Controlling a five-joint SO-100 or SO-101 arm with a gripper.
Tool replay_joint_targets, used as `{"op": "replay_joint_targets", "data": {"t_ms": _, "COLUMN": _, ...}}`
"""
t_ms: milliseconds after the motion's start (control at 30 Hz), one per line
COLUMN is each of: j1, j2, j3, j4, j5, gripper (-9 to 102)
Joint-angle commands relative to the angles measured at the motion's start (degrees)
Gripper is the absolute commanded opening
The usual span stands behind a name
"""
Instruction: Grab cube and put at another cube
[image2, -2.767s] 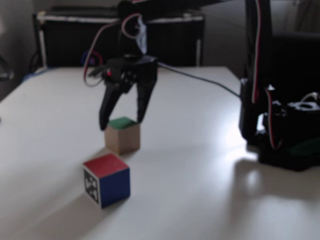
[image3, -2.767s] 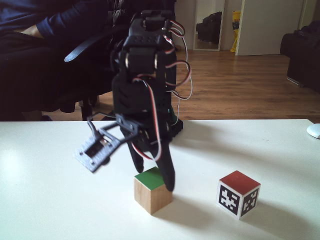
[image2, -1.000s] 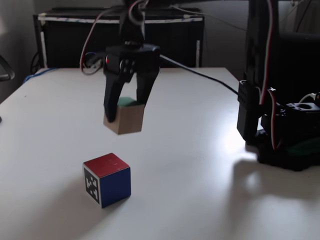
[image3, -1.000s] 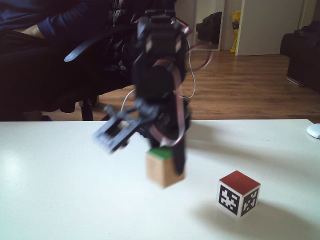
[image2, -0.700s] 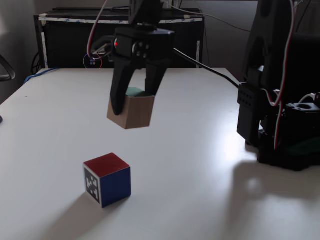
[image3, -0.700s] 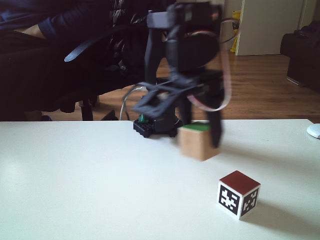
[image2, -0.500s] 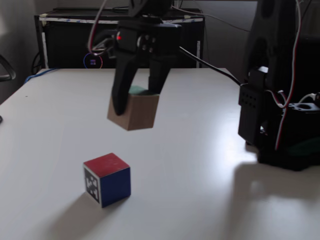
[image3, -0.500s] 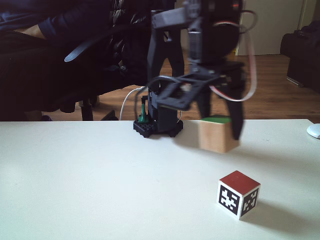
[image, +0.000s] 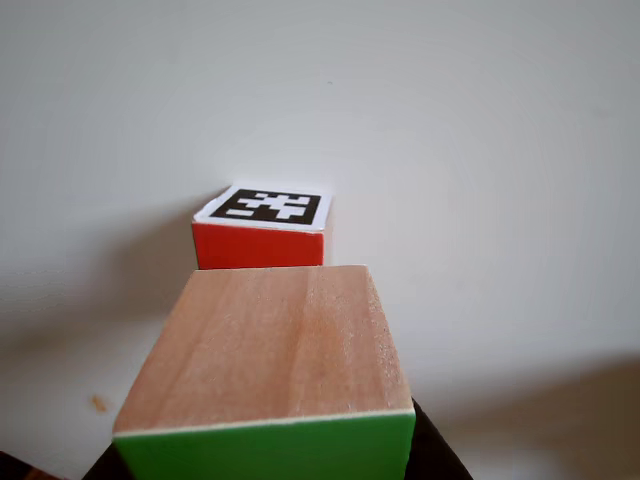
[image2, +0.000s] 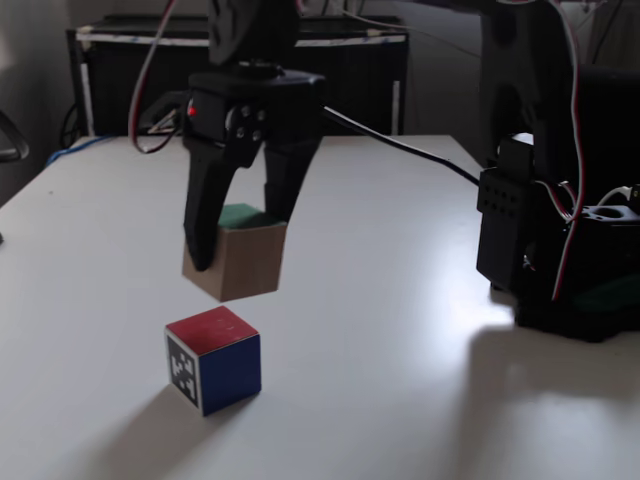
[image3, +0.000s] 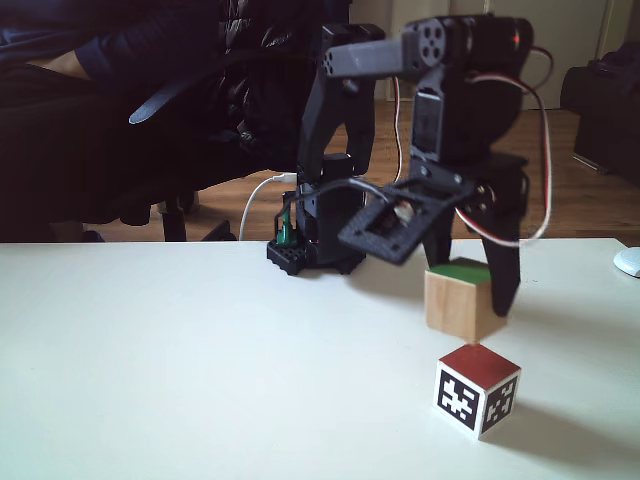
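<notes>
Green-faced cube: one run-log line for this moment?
phase: carry | gripper: shut on green-faced cube | cube: off table, above red-faced marker cube | released: no

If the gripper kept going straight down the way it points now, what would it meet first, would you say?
Probably the red-faced marker cube: the gripper holds the green-faced cube just above it, with a small gap. The alignment looks slightly offset in a fixed view.
</notes>
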Motion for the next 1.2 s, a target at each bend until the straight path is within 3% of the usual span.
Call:
{"op": "replay_joint_targets", "data": {"t_ms": 0, "j1": -1.0, "j2": -0.8, "j3": -4.4, "j4": 0.3, "j5": 0.4, "gripper": 19}}
{"op": "replay_joint_targets", "data": {"t_ms": 633, "j1": -3.3, "j2": -12.9, "j3": -18.0, "j4": 4.2, "j5": 3.8, "gripper": 20}}
{"op": "replay_joint_targets", "data": {"t_ms": 1167, "j1": -1.5, "j2": -15.4, "j3": -19.2, "j4": 4.2, "j5": 3.0, "gripper": 22}}
